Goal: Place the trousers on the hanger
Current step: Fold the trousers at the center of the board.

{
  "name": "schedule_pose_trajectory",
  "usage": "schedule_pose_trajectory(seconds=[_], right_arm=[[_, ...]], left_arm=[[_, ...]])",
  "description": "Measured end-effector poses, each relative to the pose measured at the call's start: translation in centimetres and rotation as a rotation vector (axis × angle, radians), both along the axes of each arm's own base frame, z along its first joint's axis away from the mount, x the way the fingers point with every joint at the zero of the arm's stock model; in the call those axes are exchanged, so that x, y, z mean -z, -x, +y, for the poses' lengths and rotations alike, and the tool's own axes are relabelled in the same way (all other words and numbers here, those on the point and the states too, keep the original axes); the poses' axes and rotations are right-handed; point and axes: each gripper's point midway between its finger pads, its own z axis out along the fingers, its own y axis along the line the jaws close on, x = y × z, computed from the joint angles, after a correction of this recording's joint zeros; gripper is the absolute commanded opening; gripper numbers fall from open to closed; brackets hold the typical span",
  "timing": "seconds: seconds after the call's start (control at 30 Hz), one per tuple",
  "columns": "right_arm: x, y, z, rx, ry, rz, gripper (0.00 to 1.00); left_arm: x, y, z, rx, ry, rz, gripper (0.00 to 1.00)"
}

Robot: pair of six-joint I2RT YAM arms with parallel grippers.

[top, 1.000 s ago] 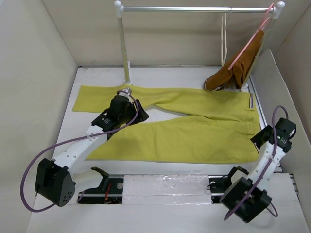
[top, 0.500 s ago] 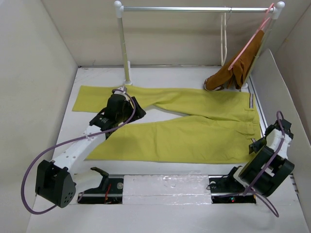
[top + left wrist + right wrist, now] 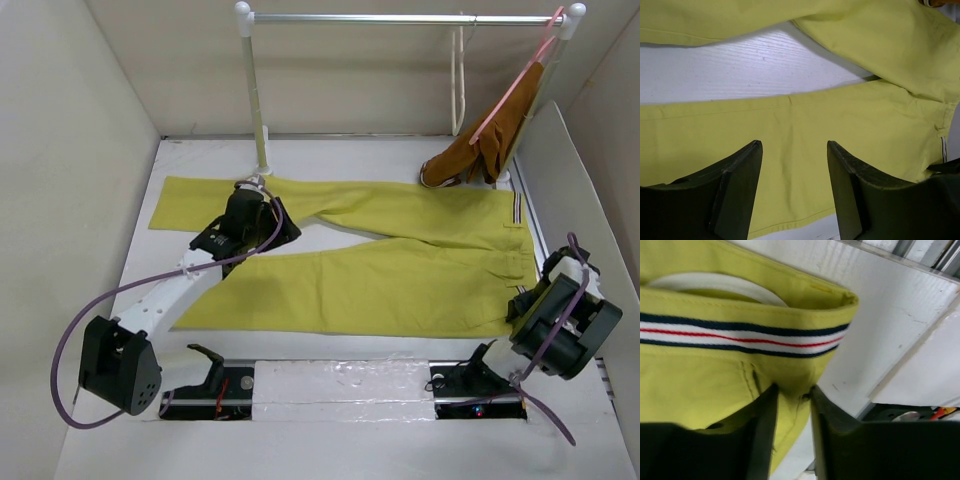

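Note:
The yellow-green trousers (image 3: 400, 280) lie flat across the table, legs to the left and striped waistband (image 3: 740, 335) to the right. My right gripper (image 3: 793, 392) is at the near right corner of the waist (image 3: 528, 300). Its fingers pinch a bunched fold of the yellow cloth just below the waistband. My left gripper (image 3: 795, 150) hovers open over the near leg (image 3: 790, 120), close to where the two legs part (image 3: 262, 205), with nothing between its fingers. The cream-white hanger (image 3: 461, 75) hangs from the rail at the back right.
A metal rail (image 3: 400, 18) on white posts spans the back. A pink hanger (image 3: 510, 85) on it carries a rust-brown garment (image 3: 480, 150) that reaches down to the table. White walls close both sides. A metal track (image 3: 340, 385) runs along the near edge.
My right arm has folded in and lowered to the near waist corner, and its jaws have narrowed onto the cloth. My left gripper has shifted slightly toward the back.

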Motion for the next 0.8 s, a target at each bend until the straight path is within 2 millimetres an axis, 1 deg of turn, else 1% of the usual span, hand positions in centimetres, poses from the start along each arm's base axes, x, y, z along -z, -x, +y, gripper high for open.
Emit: schedule_pose_trajectory(seconds=[0.03, 0.1, 0.13, 0.17, 0.23, 0.37, 0.47, 0.57, 0.63, 0.67, 0.73, 0.8], right_arm=[[0.0, -0.2, 0.0, 0.0, -0.004, 0.005, 0.3], [0.0, -0.6, 0.0, 0.004, 0.005, 0.006, 0.17], [-0.1, -0.6, 0.0, 0.009, 0.014, 0.006, 0.16], [-0.1, -0.7, 0.0, 0.011, 0.023, 0.006, 0.08], [-0.2, -0.8, 0.0, 0.013, 0.04, 0.008, 0.0], [-0.3, -0.9, 0.0, 0.001, 0.061, 0.02, 0.0], [-0.4, -1.1, 0.1, -0.07, 0.071, 0.036, 0.0], [-1.0, -1.7, -0.2, -0.166, 0.086, 0.043, 0.0], [-1.9, -2.6, -0.6, -0.235, 0.1, 0.02, 0.0], [-2.4, -3.1, -0.8, -0.268, 0.108, 0.002, 0.0], [-3.5, -4.0, -1.1, -0.331, 0.131, -0.044, 0.0], [-4.6, -4.5, -0.9, -0.388, 0.145, -0.108, 0.0]], left_arm=[[0.3, -0.1, 0.2, -0.008, -0.003, 0.008, 0.49], [0.4, -0.5, 0.8, -0.029, 0.001, 0.017, 0.48], [0.4, -0.8, 1.4, -0.048, 0.004, 0.018, 0.47], [0.4, -0.9, 1.5, -0.051, 0.004, 0.019, 0.47], [0.5, -1.5, 2.6, -0.09, 0.003, 0.019, 0.47], [0.6, -1.5, 2.7, -0.095, 0.0, 0.02, 0.48], [0.6, -1.5, 2.9, -0.101, -0.012, 0.015, 0.48], [0.7, -1.5, 3.8, -0.122, -0.025, 0.024, 0.43], [0.6, -1.7, 5.2, -0.16, -0.022, 0.029, 0.41], [0.5, -2.0, 6.3, -0.196, -0.019, 0.03, 0.41], [0.3, -2.4, 8.8, -0.279, -0.008, 0.036, 0.41], [0.3, -2.7, 11.4, -0.364, 0.006, 0.048, 0.44]])
